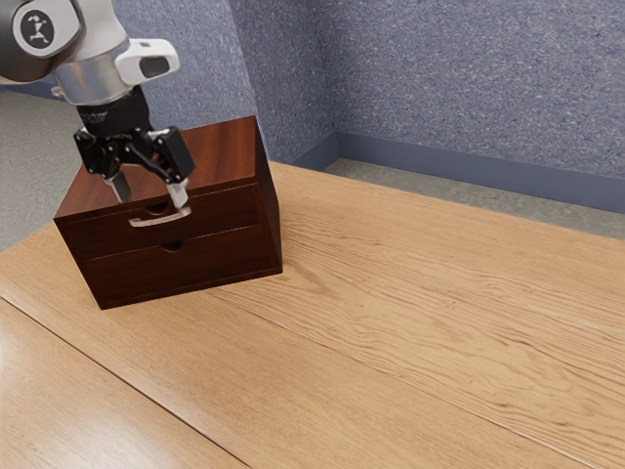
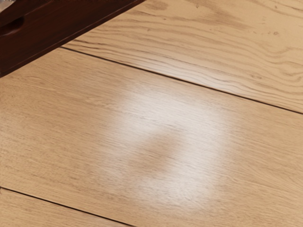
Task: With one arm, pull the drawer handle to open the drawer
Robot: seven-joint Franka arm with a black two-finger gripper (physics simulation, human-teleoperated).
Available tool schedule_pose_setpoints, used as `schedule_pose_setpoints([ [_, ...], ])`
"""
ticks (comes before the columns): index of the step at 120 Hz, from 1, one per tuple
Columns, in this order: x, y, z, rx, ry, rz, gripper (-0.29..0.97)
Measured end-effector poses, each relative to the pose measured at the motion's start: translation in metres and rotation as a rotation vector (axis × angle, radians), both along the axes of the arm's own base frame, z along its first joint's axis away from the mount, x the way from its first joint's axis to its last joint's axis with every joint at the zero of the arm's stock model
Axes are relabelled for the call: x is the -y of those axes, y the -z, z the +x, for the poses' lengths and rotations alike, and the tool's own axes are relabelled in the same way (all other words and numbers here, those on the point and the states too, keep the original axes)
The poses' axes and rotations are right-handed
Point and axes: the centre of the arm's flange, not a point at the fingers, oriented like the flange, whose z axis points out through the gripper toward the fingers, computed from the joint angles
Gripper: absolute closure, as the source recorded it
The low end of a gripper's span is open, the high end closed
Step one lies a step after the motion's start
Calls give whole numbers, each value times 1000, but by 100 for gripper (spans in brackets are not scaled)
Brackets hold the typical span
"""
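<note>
Exterior view: the drawer handle (image 1: 156, 220), a pale curved bar, sits on the front of the upper drawer (image 1: 220, 210) of a dark wooden cabinet (image 1: 220, 147). The upper drawer's front looks about level with the front of the lower drawer (image 1: 215, 254) beneath it, with no gap that I can make out. The lower drawer has a small finger notch (image 1: 174, 244) at its top edge.

The black hand (image 1: 151, 200) comes down from above over the cabinet's front edge, and its fingers stand apart. The finger (image 1: 179, 195) nearer the exterior view's right reaches down to the handle's bar and seems to touch it. The other finger hangs in front of the drawer's top edge, toward the handle's far end. The handle is not clamped from two sides.

The cabinet stands on a light oak bench (image 1: 410, 322), near the corner toward the exterior view's left. A blue-grey textured wall (image 1: 469, 78) rises behind it.

In the wrist view, the cabinet's dark lower front (image 2: 52, 28) with a notch (image 2: 12, 26) shows beyond the bench planks (image 2: 165, 142).
</note>
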Motion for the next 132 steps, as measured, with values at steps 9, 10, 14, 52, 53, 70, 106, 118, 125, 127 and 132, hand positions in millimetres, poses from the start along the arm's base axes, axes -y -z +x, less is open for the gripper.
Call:
schedule_pose_setpoints([
  [9,0,0,1,5,0,1,0],
  [10,1,0,1,5,0,1,0],
  [14,2,-1,1,7,2,1,0],
  [52,46,-96,-24,181,19,-13,0],
  [53,47,-97,-25,181,11,-14,0],
  [70,62,-94,-23,161,-213,-50,0],
  [106,39,-58,3,105,-730,-59,0],
  [118,-4,-47,3,99,-925,-55,0],
  [125,-36,-40,-3,93,-1043,-54,0],
  [127,-45,-39,-5,92,-1075,-54,0],
  [132,-65,-37,-10,92,-1151,-54,0],
])
